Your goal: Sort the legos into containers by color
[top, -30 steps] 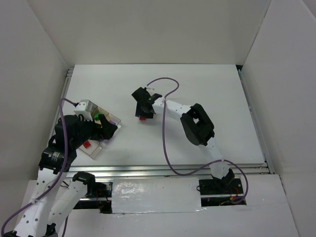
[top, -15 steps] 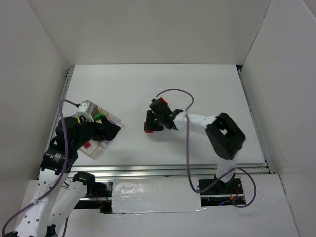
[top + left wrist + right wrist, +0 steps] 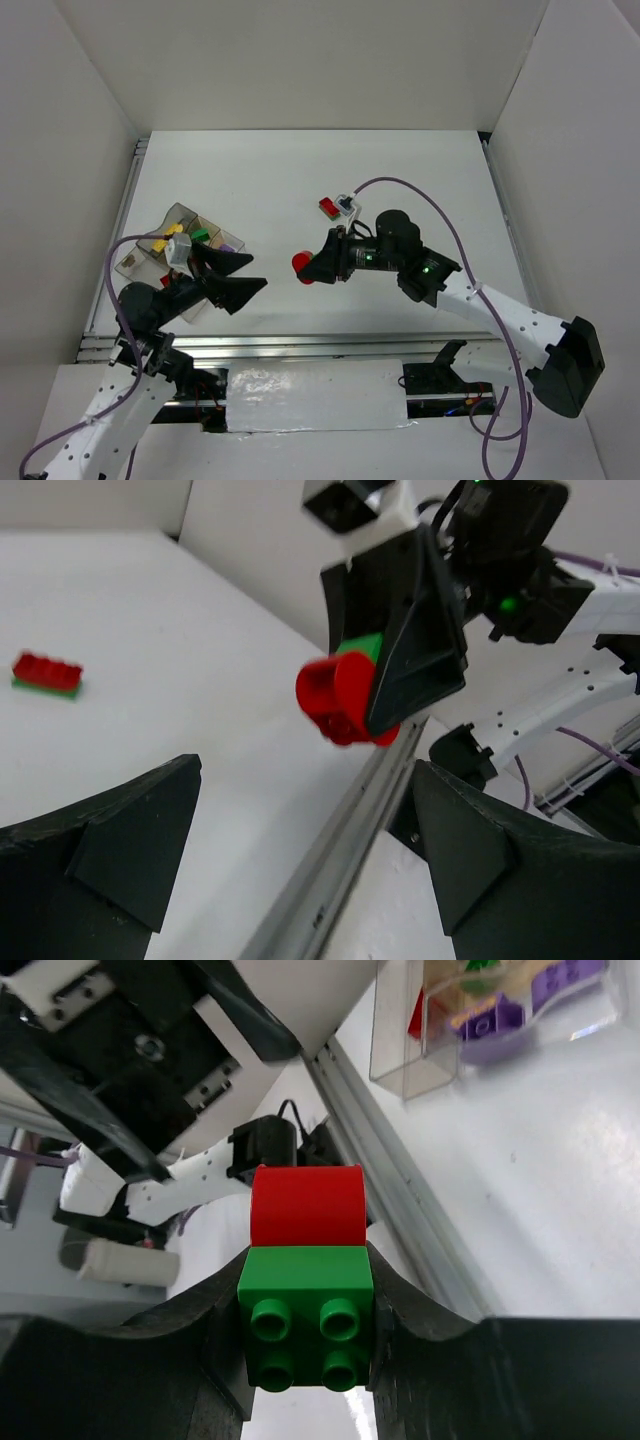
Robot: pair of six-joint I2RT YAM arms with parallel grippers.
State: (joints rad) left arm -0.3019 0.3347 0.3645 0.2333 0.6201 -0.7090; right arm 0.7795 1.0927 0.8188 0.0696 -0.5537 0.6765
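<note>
Gripping a green brick [image 3: 306, 1325] with a red rounded brick [image 3: 306, 1205] stacked on it, the right gripper [image 3: 308, 268] has lifted off the table [image 3: 400, 170] and swung toward the left gripper [image 3: 243, 276]. That one, jaws wide and empty, has drawn back from the tray [image 3: 178, 210], uncovering yellow bricks inside. A flat red-on-green piece [image 3: 327, 207] lies apart on the table.

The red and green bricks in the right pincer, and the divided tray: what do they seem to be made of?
Red rounded brick: likely hard moulded plastic, smooth, slightly satin; even colour, crisp edges.
Green brick: likely the same plastic; moulded round studs with a soft sheen.
Tray: clear rigid plastic, glossy; a purple brick shows through its wall.
</note>
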